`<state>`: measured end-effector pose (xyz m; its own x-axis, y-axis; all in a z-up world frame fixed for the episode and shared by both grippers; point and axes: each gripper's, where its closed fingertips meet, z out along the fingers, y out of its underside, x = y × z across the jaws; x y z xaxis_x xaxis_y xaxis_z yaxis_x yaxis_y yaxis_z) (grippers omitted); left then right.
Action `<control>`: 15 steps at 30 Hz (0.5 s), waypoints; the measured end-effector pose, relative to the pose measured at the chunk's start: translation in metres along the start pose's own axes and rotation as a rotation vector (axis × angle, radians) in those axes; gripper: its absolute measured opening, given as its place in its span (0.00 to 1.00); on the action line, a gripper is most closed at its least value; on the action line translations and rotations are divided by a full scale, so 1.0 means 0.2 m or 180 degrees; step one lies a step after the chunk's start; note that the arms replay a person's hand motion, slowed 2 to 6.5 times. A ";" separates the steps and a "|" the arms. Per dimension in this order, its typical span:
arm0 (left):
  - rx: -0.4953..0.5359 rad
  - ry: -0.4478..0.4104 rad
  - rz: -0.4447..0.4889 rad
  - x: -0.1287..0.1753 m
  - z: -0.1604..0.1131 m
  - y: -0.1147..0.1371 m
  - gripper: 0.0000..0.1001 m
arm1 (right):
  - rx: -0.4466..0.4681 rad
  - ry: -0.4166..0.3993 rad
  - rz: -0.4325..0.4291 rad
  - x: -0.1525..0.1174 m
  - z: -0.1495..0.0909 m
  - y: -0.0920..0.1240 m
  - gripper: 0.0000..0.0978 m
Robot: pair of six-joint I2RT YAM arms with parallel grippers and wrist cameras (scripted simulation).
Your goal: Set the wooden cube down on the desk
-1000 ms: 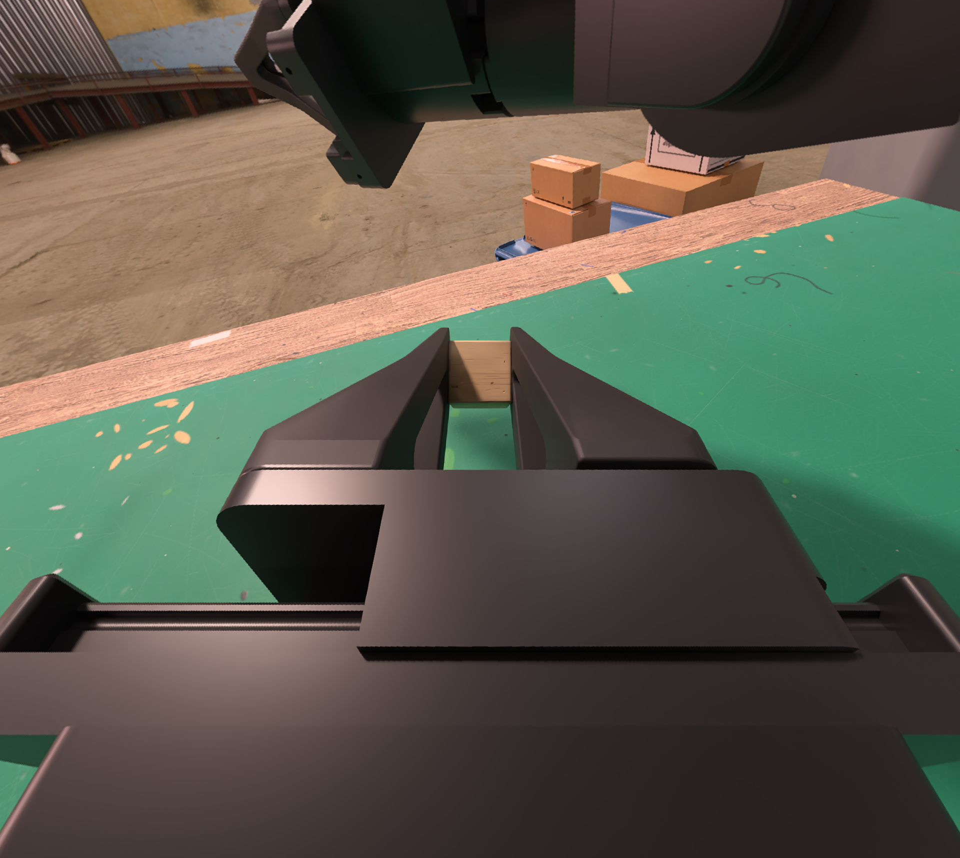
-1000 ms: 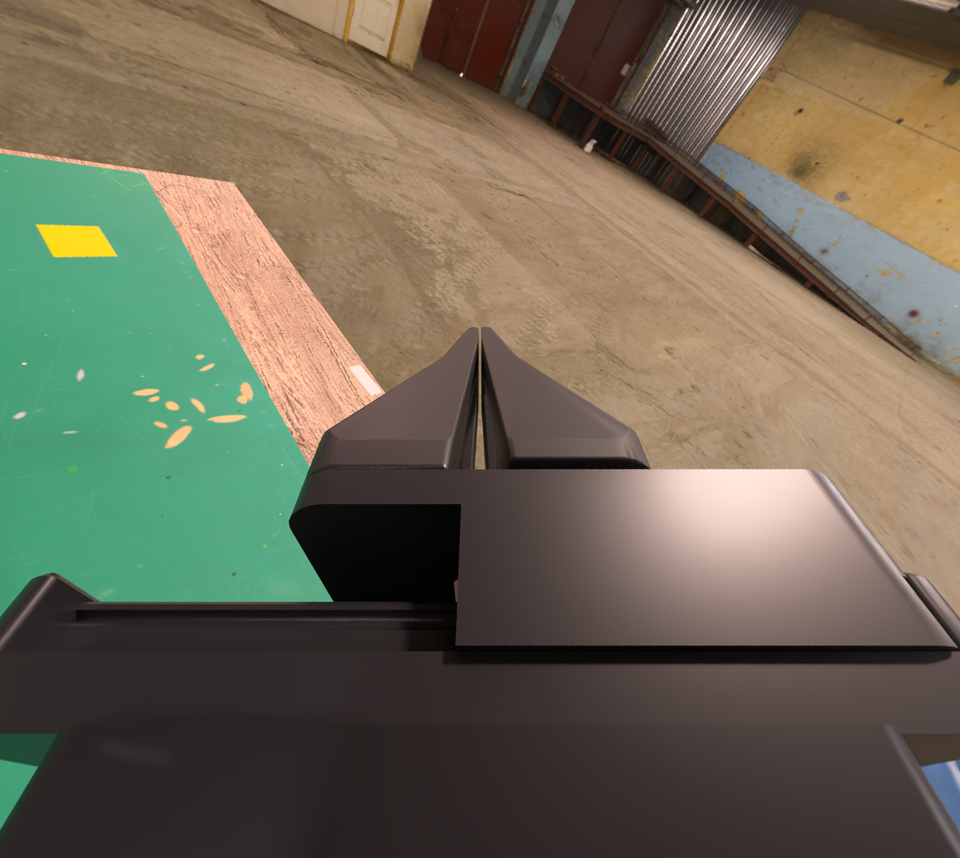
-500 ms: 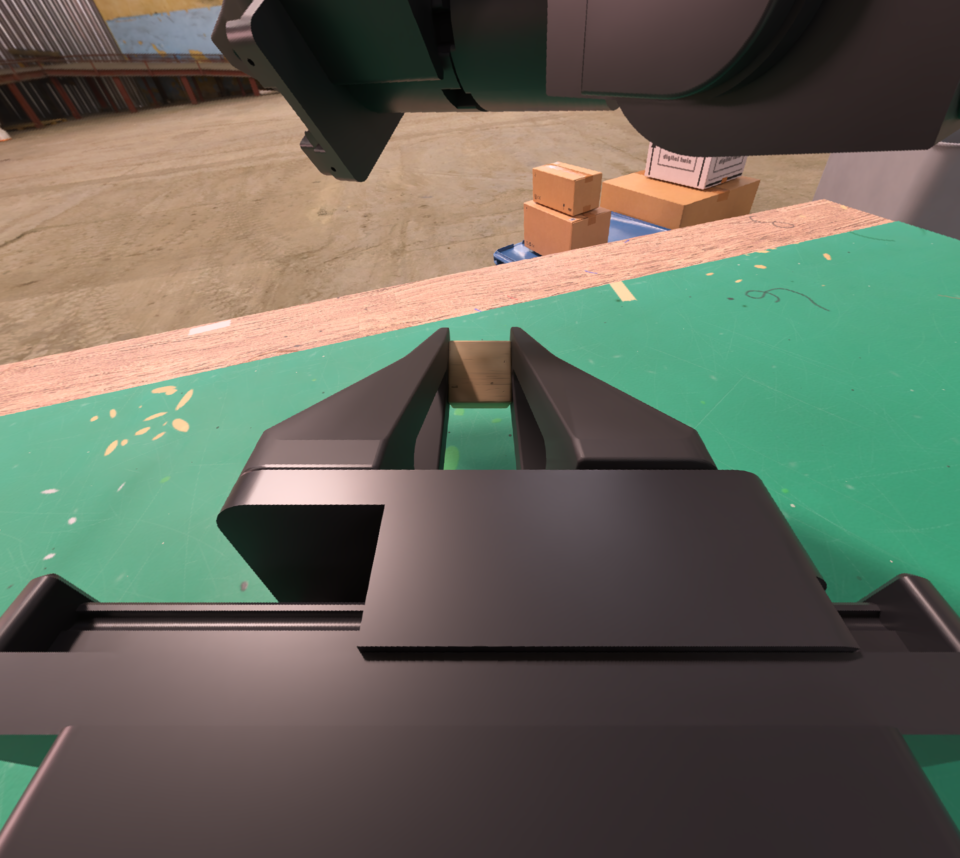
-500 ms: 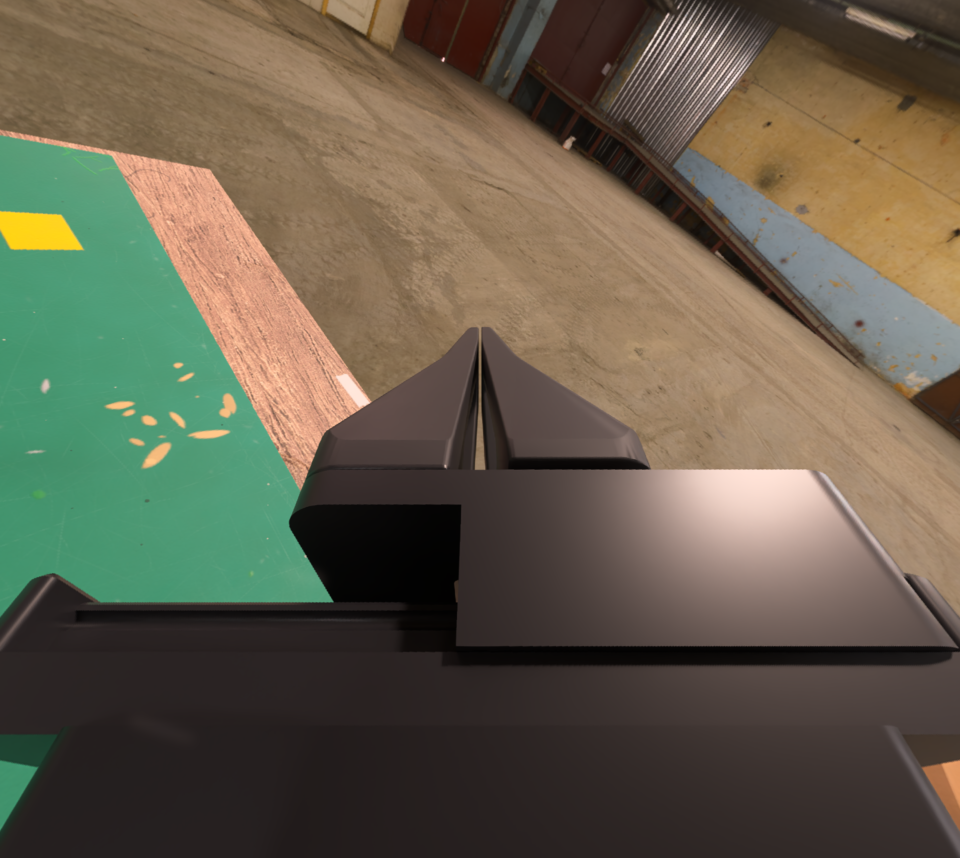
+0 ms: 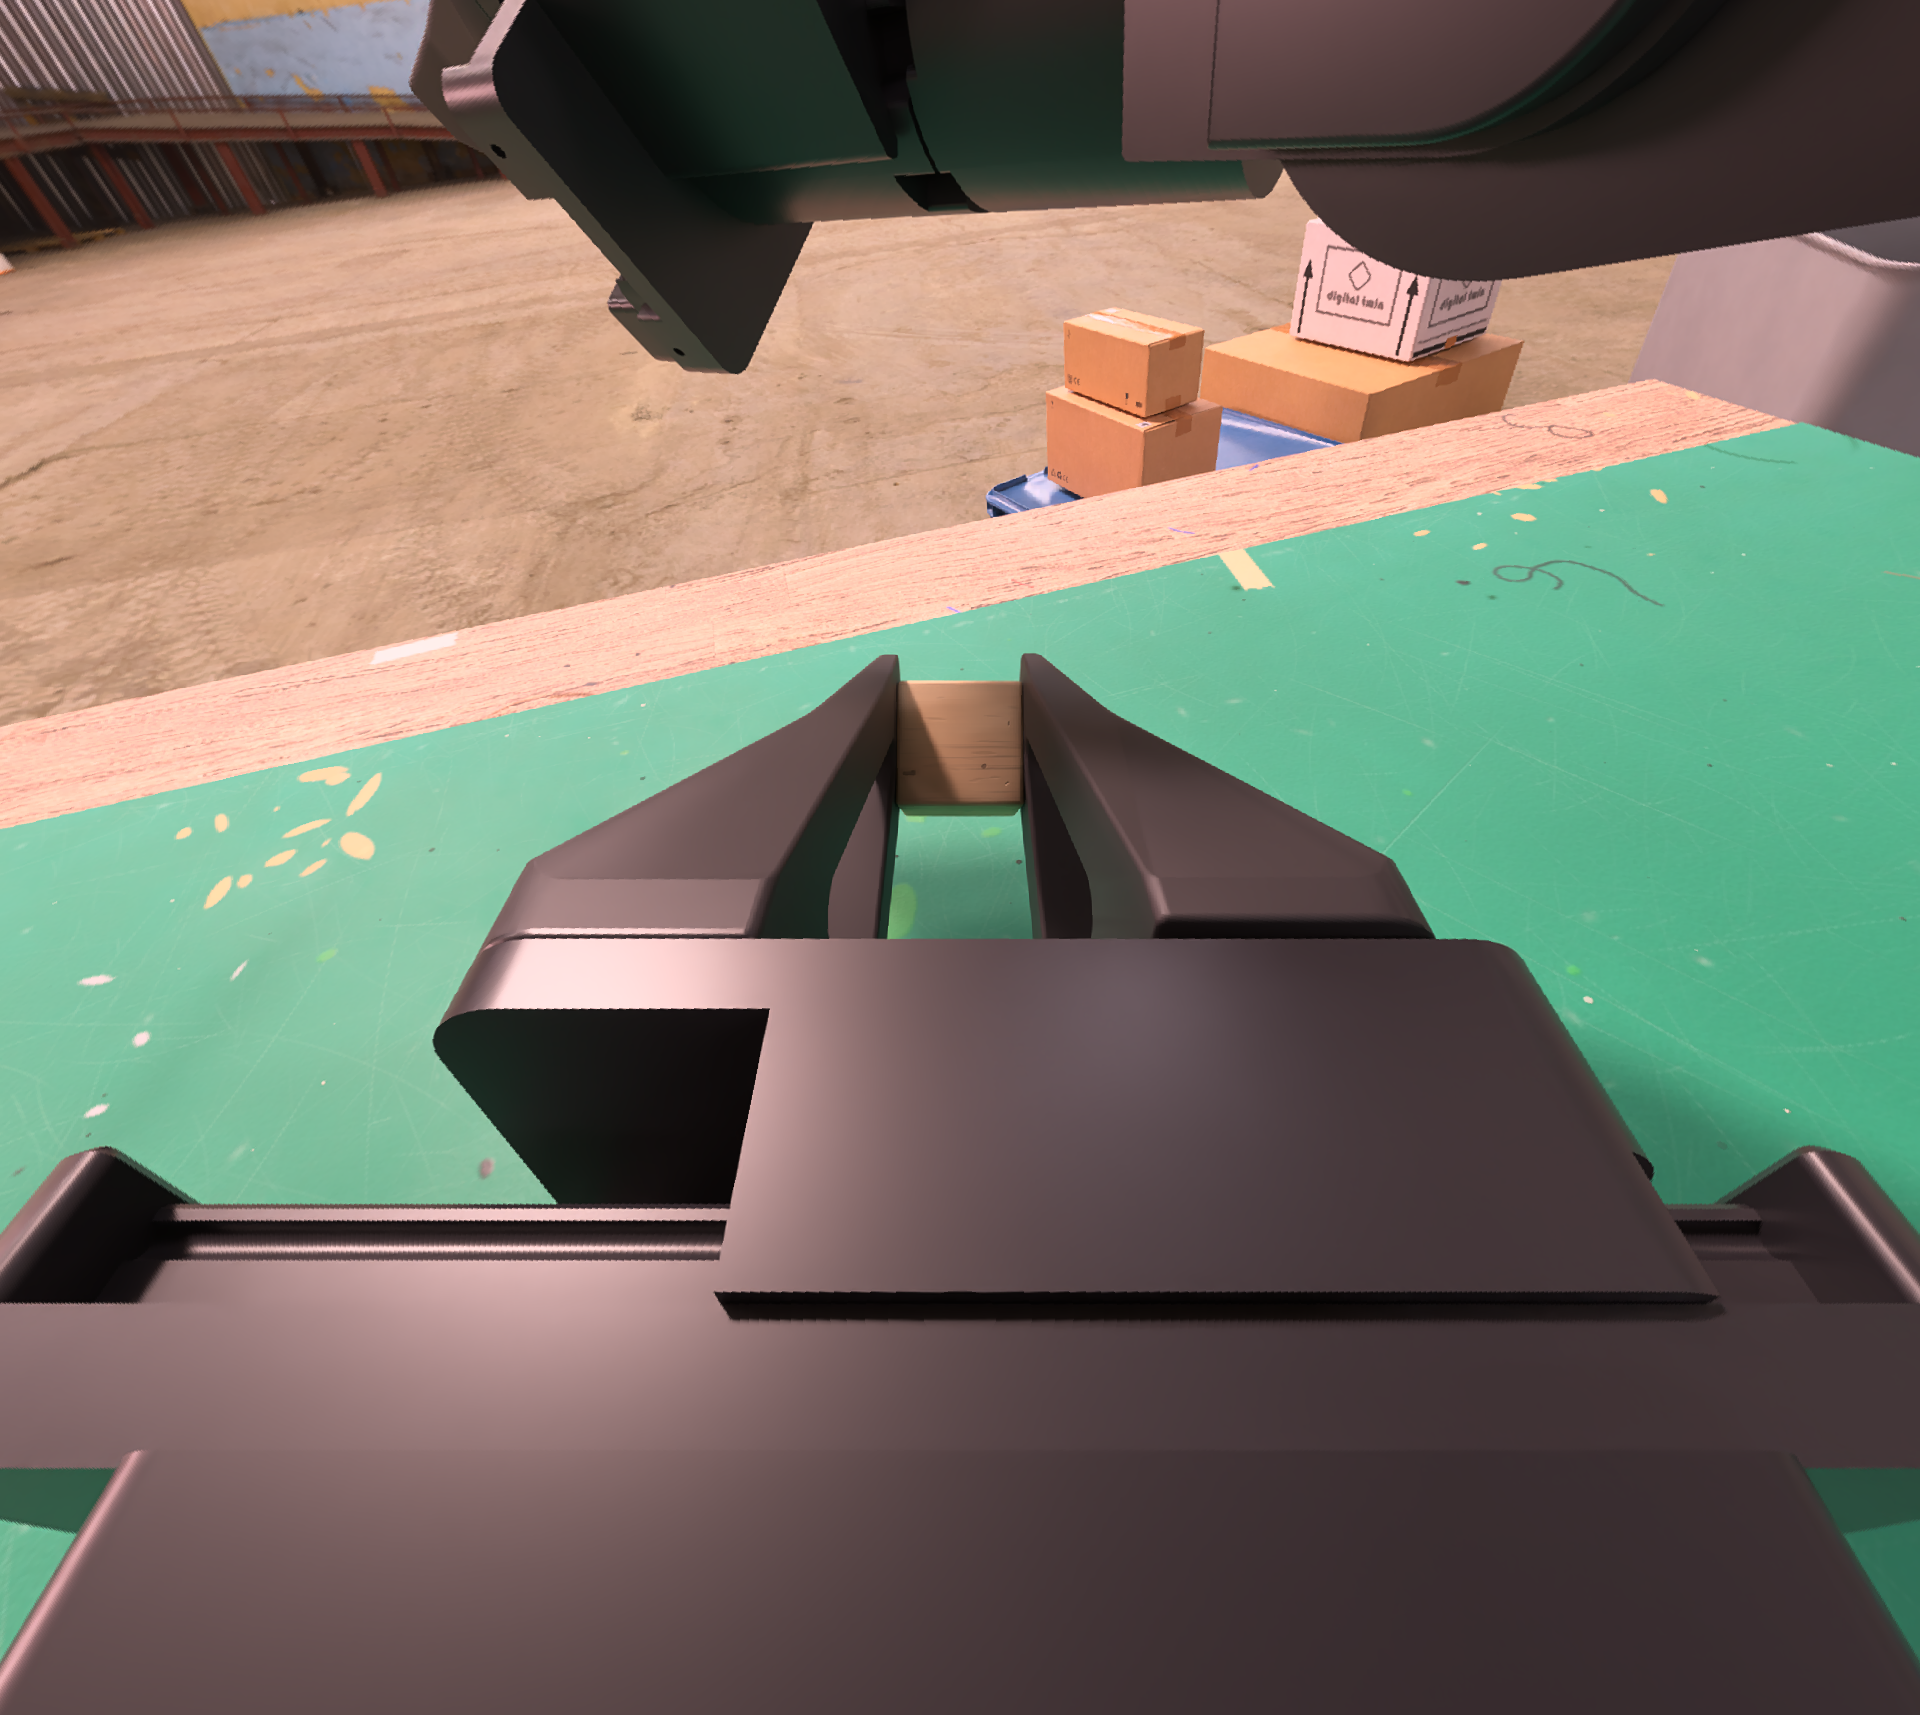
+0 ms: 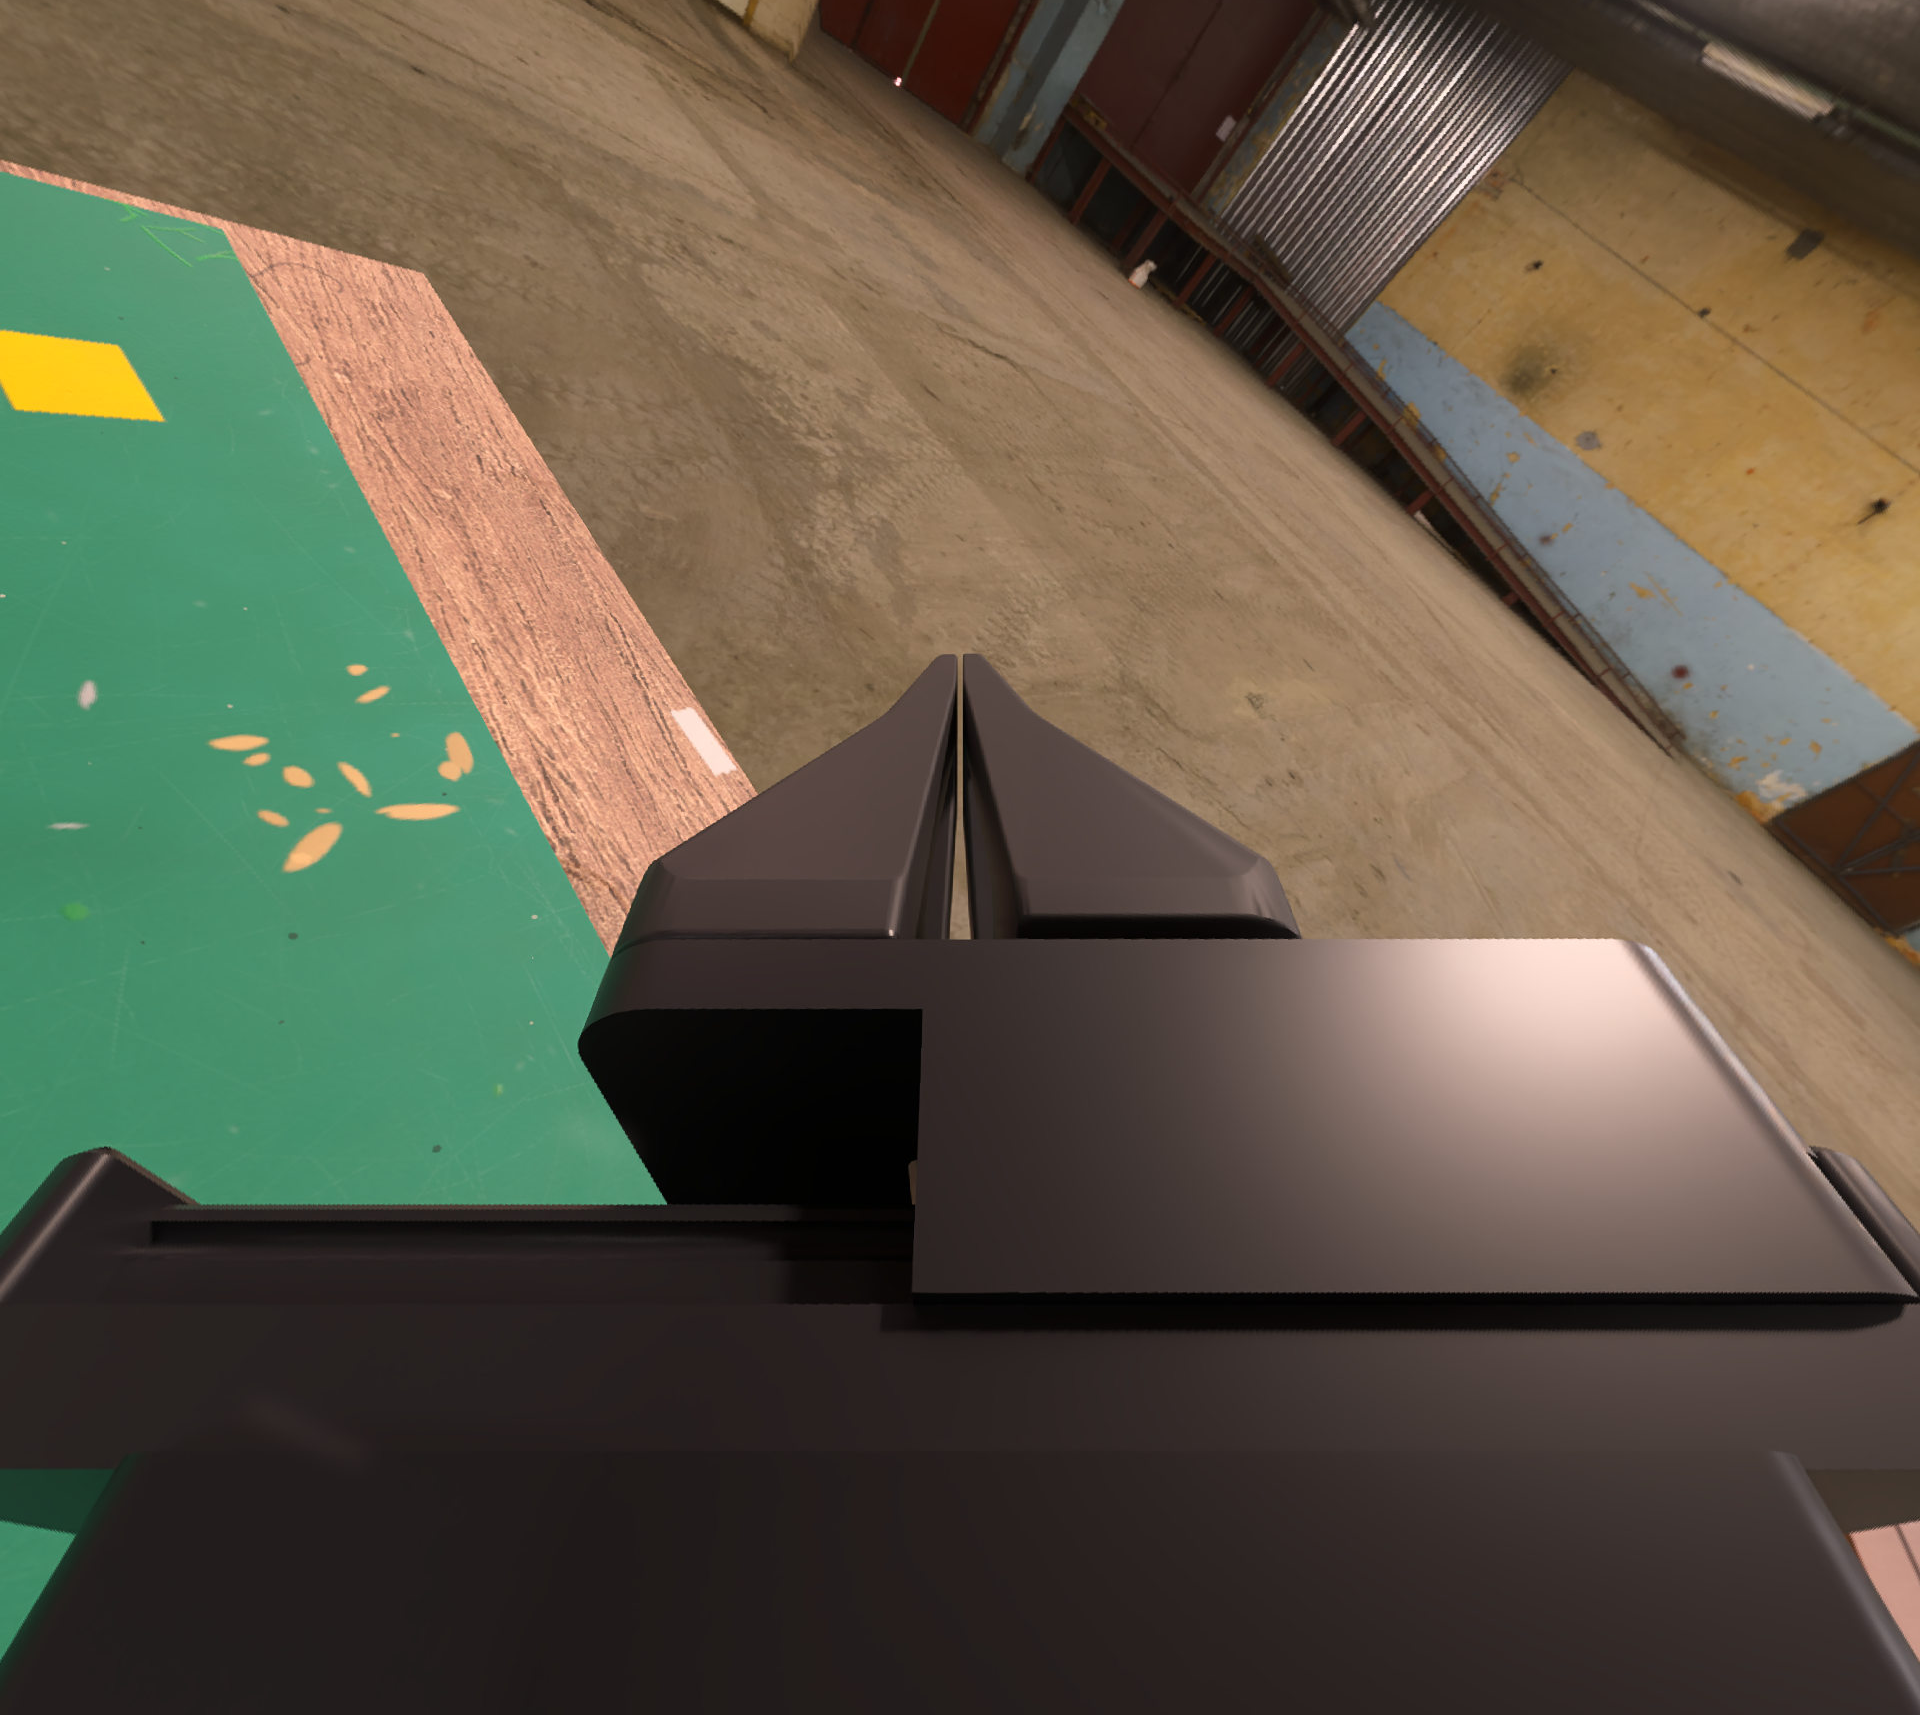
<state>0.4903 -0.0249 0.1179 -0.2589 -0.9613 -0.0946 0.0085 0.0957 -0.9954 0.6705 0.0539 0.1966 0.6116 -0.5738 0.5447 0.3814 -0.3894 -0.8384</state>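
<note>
My left gripper (image 5: 959, 678) is shut on a small light wooden cube (image 5: 958, 743), held between the fingertips above the green desk mat (image 5: 1455, 782). I cannot tell whether the cube touches the mat. The right arm's dark body (image 5: 1143, 3) hangs above and beyond the cube in the left wrist view. My right gripper (image 6: 959, 663) is shut and empty, pointing out past the desk's wooden edge (image 6: 499, 543) over the warehouse floor.
The desk's wooden border (image 5: 727, 616) runs just beyond the cube. Cardboard boxes (image 5: 1132, 398) and a white box (image 5: 1382, 294) stand on the floor behind. A yellow square (image 6: 78, 382) marks the mat at far left in the right wrist view.
The left gripper, still holding the cube, has shifted slightly and the desk edge looks farther off. The right arm has swung closer overhead and its view has tilted.
</note>
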 end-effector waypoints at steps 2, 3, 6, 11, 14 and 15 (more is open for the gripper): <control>0.0000 0.0002 0.0000 0.00 0.00 0.00 0.19 | 0.0004 0.0003 -0.0050 0.00 -0.01 0.00 0.01; 0.0001 0.0005 0.0000 0.00 0.00 0.00 0.19 | 0.0003 0.0002 -0.0073 0.00 -0.01 0.00 0.01; 0.0003 0.0015 -0.0001 0.01 0.00 0.00 0.19 | -0.0012 -0.0008 -0.0128 -0.01 -0.02 0.00 0.01; 0.0002 0.0032 -0.0003 0.01 0.00 0.00 0.19 | -0.0032 -0.0023 -0.0169 -0.02 -0.04 0.01 0.01; 0.0000 0.0038 -0.0004 0.01 0.00 0.00 0.19 | -0.0032 -0.0019 -0.0183 -0.02 -0.05 0.01 0.01; 0.0000 0.0039 -0.0003 0.01 0.00 0.00 0.19 | -0.0032 -0.0017 -0.0186 -0.02 -0.05 0.01 0.01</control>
<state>0.4903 -0.0276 0.1182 -0.2707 -0.9581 -0.0934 0.0082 0.0947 -0.9955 0.6621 0.0479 0.1919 0.5920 -0.5460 0.5927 0.4096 -0.4296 -0.8048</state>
